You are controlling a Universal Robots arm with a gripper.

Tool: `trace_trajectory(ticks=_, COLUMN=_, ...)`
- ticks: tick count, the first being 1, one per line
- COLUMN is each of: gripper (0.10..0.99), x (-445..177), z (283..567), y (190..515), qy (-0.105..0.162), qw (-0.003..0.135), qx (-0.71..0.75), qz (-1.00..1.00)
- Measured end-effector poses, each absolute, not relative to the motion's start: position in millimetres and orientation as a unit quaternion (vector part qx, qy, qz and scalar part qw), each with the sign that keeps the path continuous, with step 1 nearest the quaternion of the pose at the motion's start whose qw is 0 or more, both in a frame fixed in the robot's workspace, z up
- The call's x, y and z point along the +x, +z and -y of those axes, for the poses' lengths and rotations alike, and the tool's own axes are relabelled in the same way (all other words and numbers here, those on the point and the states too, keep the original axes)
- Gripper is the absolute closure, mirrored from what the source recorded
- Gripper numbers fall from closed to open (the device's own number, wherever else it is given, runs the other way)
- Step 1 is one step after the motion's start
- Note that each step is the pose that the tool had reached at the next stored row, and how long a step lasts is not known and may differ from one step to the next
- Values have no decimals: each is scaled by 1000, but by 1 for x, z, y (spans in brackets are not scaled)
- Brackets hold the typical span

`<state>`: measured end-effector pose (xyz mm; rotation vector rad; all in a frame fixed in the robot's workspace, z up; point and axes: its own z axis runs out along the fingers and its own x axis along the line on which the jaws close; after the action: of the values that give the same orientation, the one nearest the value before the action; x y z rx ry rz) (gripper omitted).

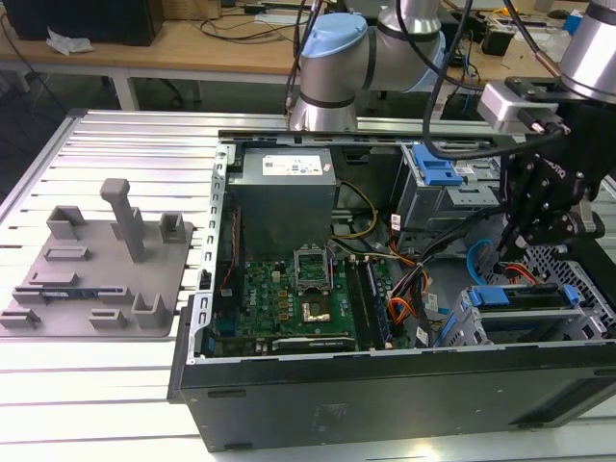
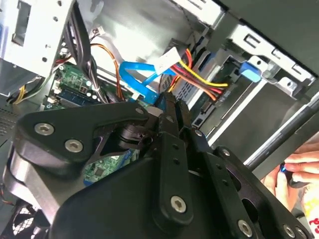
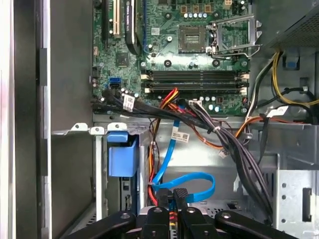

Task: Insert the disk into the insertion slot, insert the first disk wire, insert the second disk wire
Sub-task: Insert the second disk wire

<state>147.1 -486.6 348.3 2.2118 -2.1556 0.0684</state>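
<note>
The disk (image 1: 525, 298), in its blue carrier, lies inside the insertion slot (image 1: 577, 274), the grey perforated cage at the exterior view's right. My gripper (image 1: 502, 252) hangs just above the disk's inner end. In both wrist views its fingers press together, shut on the end of a blue flat disk wire (image 2: 133, 74) (image 3: 199, 179) that loops away from the gripper (image 2: 167, 104) (image 3: 174, 193). A red, yellow and black wire bundle (image 2: 199, 74) runs to the cage beside it. The carrier's blue tab (image 3: 122, 154) (image 2: 251, 69) shows next to the cage wall.
The open computer case holds a motherboard (image 1: 298, 298), a grey power supply (image 1: 287, 188) and a second cage with a blue latch (image 1: 438, 173). Black cable bundles (image 3: 234, 149) cross near the cage. A grey fixture plate (image 1: 96, 269) lies outside. A person's hand (image 2: 299, 169) is near the case edge.
</note>
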Motion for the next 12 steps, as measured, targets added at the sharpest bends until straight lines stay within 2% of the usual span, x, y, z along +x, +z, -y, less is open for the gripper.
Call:
trace_trajectory(ticks=9, gripper=925, x=155, z=493, y=356, qy=22, qw=26, qx=716, qz=697)
trace_trajectory(ticks=12, gripper=925, x=155, z=504, y=357, qy=22, qw=26, qx=716, qz=698)
